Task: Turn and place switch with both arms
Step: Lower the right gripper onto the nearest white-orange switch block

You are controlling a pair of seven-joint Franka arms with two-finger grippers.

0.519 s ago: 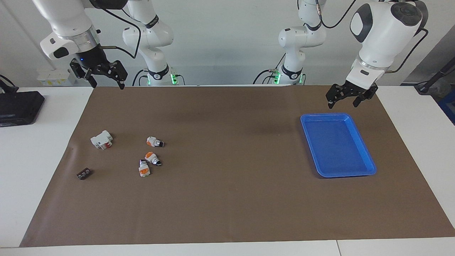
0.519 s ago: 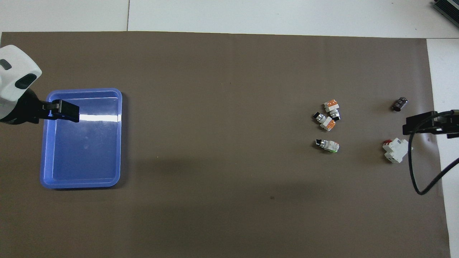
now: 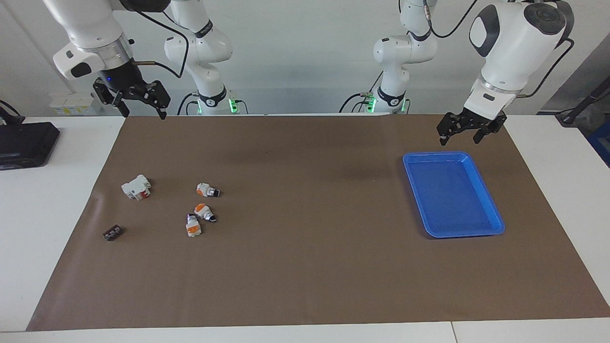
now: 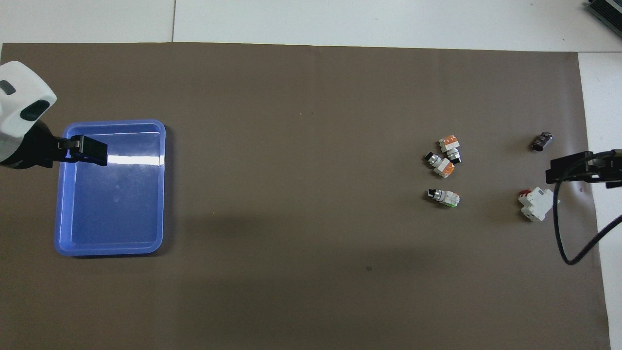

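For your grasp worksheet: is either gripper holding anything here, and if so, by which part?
Nothing is held. The left gripper hangs open above the blue tray; the right gripper is open too, and all three switches lie on the mat.

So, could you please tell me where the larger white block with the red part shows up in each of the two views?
Facing view: the white block lies on the brown mat toward the right arm's end, at that picture's left.
Overhead view: the same block sits near the picture's right edge.
Shared landmark: the small dark brown piece lies close by, farther from the robots than the block.
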